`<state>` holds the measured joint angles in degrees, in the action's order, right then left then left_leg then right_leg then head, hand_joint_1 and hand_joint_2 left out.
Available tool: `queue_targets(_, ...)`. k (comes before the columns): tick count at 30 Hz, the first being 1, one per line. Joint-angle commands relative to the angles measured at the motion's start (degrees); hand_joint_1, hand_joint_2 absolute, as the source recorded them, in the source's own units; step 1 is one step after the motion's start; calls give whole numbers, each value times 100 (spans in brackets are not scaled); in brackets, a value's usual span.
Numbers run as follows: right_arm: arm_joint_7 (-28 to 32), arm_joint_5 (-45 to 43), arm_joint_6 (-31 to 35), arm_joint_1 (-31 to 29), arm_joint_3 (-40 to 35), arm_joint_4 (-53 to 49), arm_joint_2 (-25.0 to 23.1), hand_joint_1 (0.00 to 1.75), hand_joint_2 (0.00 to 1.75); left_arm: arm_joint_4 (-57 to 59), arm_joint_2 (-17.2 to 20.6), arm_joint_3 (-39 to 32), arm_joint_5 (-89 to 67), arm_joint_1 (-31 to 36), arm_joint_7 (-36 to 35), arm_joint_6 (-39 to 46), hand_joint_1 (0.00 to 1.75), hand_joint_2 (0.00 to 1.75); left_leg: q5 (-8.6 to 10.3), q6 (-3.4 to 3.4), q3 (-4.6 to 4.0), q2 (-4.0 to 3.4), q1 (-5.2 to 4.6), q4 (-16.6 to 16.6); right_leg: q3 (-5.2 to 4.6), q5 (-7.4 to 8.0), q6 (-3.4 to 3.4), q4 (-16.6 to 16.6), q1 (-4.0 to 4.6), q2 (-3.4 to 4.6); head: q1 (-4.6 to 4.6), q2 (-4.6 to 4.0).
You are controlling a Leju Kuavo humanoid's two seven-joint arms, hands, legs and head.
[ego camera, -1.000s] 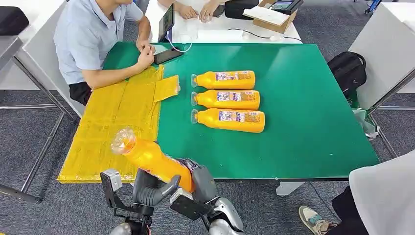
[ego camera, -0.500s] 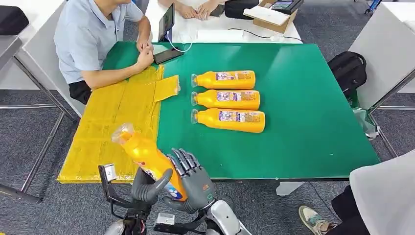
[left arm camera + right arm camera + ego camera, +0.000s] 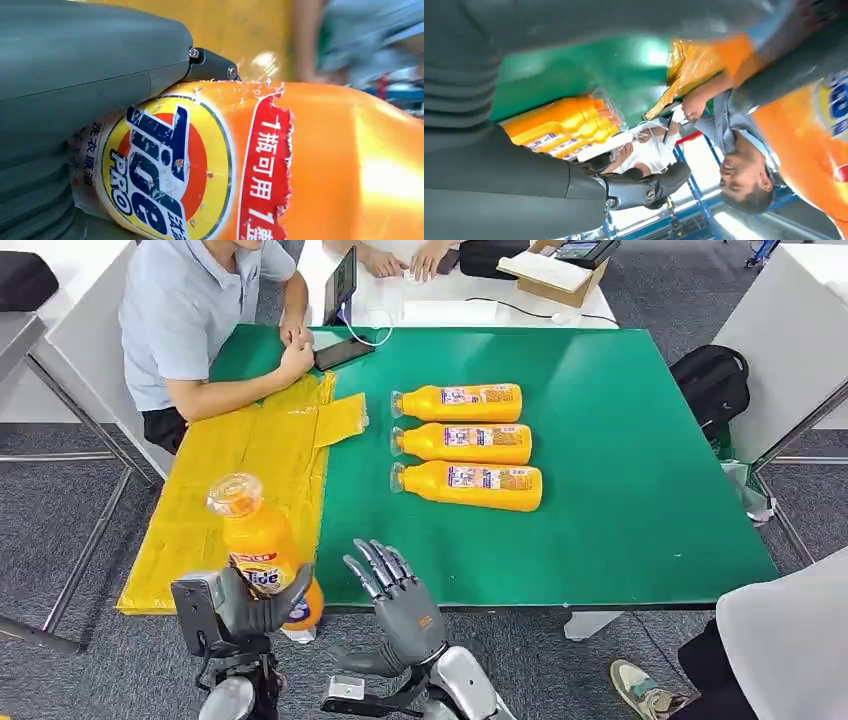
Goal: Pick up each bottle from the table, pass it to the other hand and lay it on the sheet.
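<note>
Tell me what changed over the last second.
The right hand let go of the orange plastic detergent bottle and now stands open beside it. The left hand took it over, swinging it leftward and more upright. The three orange bottles on the green table and the yellow sheet stayed put.

My left hand (image 3: 250,608) grips an orange bottle (image 3: 262,550) upright, fingers wrapped round it. My right hand (image 3: 398,605) hovers beside it, fingers spread, holding nothing.

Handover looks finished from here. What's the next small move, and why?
Probably swing the left hand forward over the yellow sheet and tilt the bottle to lay it down. That hand grips the bottle near the table's front edge, the right hand is open beside it, and three bottles wait.
</note>
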<state>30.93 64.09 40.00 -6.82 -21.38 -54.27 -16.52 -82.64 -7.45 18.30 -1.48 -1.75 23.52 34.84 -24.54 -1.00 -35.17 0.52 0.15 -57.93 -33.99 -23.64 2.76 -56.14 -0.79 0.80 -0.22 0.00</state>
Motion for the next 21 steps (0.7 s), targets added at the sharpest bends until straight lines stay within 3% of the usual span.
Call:
queue_targets(1, -177, -700, 0, 365, -374, -407, 183, 0, 0, 273, -108, -1043, -1848, 347, -182, 209, 175, 175, -4, 5, 12, 6, 5, 3, 16, -6, -8, 5, 7, -13, 2, 0)
queue_targets(10, -439, -2138, -206, 164, -1235, -505, 650, 0, 0, 2490, 394, -1061, -4819, 1435, -1248, 13, 175, 175, 3, 3, 23, 13, 1, 13, 25, -4, -7, 11, 2, -18, 4, 0)
queue_targets(21, -397, -2608, -726, 66, -1454, -482, 689, 0, 0, 4425, 674, -731, -6271, 2651, -1944, -772, 175, 175, 1, 7, 39, 2, 2, 12, 41, -4, -12, 7, 5, -13, 2, 0)
